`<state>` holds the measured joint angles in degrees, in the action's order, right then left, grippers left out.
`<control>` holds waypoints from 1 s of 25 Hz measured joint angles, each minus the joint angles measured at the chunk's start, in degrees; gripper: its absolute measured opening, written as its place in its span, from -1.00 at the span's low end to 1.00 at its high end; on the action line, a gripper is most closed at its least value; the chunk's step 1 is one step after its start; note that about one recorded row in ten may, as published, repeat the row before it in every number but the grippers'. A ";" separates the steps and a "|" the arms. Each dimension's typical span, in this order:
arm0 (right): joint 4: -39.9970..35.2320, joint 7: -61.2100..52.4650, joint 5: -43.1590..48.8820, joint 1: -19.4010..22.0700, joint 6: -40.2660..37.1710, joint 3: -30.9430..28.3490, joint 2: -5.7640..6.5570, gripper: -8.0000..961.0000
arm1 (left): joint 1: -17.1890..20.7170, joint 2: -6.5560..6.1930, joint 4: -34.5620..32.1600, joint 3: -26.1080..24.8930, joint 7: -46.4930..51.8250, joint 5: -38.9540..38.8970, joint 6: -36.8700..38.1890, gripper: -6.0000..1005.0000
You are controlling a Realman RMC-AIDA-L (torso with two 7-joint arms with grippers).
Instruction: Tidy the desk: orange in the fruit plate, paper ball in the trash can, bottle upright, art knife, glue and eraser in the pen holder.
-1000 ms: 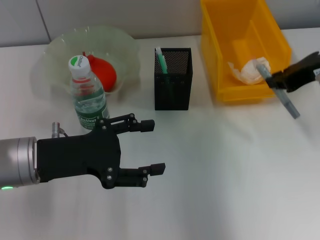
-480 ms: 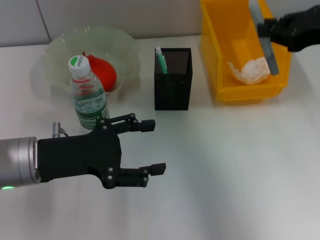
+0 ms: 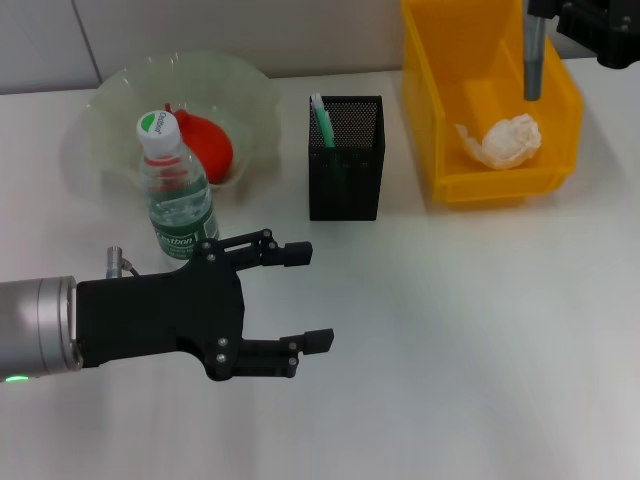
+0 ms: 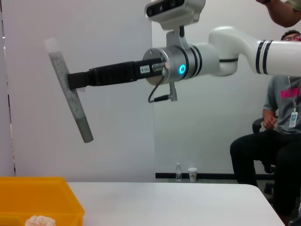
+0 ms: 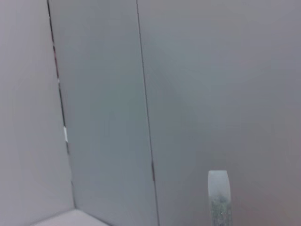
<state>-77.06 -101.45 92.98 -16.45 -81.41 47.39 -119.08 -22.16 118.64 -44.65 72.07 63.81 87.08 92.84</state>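
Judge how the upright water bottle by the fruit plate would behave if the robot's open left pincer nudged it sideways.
The water bottle stands tall on a narrow base, so it may tip rather than slide. It looks mostly full, so fairly heavy. Once down, its round body would probably roll. The left pincer is open beside it.

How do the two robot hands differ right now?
The left gripper hangs low over the table, open and empty. The right gripper is raised above the yellow bin, shut on a grey stick that hangs almost upright. Both are black.
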 joint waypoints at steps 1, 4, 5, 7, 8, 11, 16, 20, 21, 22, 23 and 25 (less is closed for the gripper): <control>1.79 1.86 -1.11 -0.21 -0.26 -0.25 0.03 -0.74 | 0.01 0.01 0.00 0.01 0.00 -0.06 0.03 0.65; 6.62 5.83 -3.33 -1.18 -0.90 -1.13 0.16 -0.74 | 0.01 0.01 0.00 -0.06 0.00 -0.07 0.05 0.65; 8.35 6.61 -3.47 -1.84 -0.99 -1.49 0.33 -0.74 | 0.01 0.01 0.00 -0.06 0.00 -0.07 0.05 0.65; 12.09 7.80 -3.57 -3.40 -1.09 -1.81 0.96 -0.74 | 0.02 0.01 0.00 -0.10 0.00 -0.07 0.05 0.65; 14.25 8.35 -3.58 -4.31 -1.10 -1.84 1.46 -0.74 | 0.01 0.01 0.00 -0.17 0.00 -0.08 0.06 0.65; 20.32 10.08 -3.59 -7.06 -1.04 -1.90 2.83 -0.74 | 0.00 0.01 0.00 -0.21 0.00 -0.08 0.07 0.65; 27.95 12.01 -3.36 -11.76 -0.34 -1.86 4.73 -0.74 | -0.09 0.00 0.00 -0.34 0.00 -0.08 0.07 0.65; 31.00 12.77 -3.05 -14.45 1.18 -1.32 5.42 -0.74 | -0.13 0.01 0.00 -0.02 -0.23 -0.47 0.06 0.65; 31.50 12.89 -2.69 -15.05 1.70 -1.18 5.49 -0.74 | -0.13 0.01 0.00 -0.02 -0.23 -0.47 0.06 0.65; 32.21 13.09 -2.15 -15.80 2.26 -1.12 5.52 -0.74 | -0.20 0.00 0.12 0.06 -0.54 -0.56 -0.03 0.65; 33.10 13.39 -1.50 -16.68 2.87 -1.11 5.52 -0.74 | -0.30 0.01 0.27 0.07 -0.60 -0.57 -0.10 0.65; 34.76 14.06 -0.26 -18.17 3.84 -1.09 5.52 -0.73 | -0.42 0.01 0.45 0.09 -0.71 -0.59 -0.15 0.65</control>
<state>-42.29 -87.39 92.72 -34.62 -77.57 46.30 -113.56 -22.57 118.65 -44.20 72.15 63.10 86.49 92.69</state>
